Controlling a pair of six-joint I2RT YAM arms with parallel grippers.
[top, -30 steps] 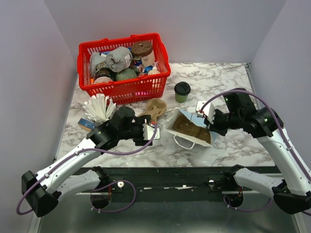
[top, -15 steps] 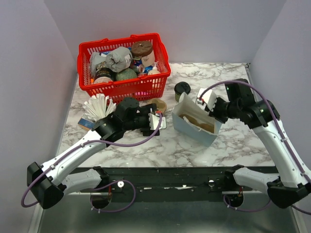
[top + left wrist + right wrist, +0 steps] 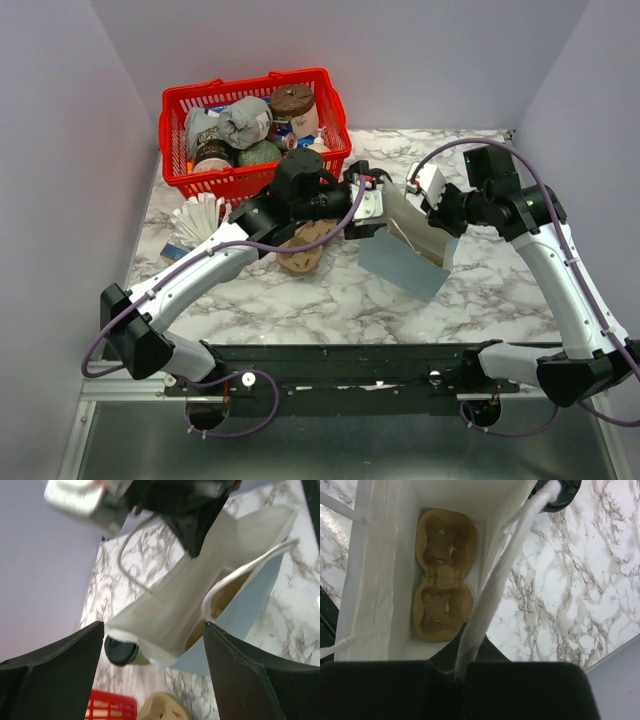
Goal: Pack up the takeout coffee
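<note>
1. Top view: my left claw (image 3: 372, 203) reaches across the desk (image 3: 480, 290) to the mouth of the paper bag (image 3: 405, 262). The right claw (image 3: 428, 208) has the bag's handle cord. The bag hangs tilted, and I can't tell whether its base rests on the desk. A loose carrier (image 3: 305, 245) lies on the marble near the red basket (image 3: 255, 180).
2. Left wrist: the left claw is spread wide with nothing between the fingers. The takeout coffee (image 3: 121, 651) stands on the desk just behind the bag, lid on and half hidden by the bag's lower edge.
3. Right wrist: the right claw is pressed together, pinching the bag's white handle cord. A bagged carrier (image 3: 442, 580) lies flat on the bag's floor. The coffee's lid shows at the top edge, outside the bag.
4. Risks, my judgement:
   - The bag is held by one cord only, so it can swing or sag and knock the cup over.
   - The left claw has to get round the bag to reach the cup, and a brush could tip it.
   - Squeezing the paper cup hard could pop the lid.
   - A tilted bag could make the cup miss a carrier well.
</note>
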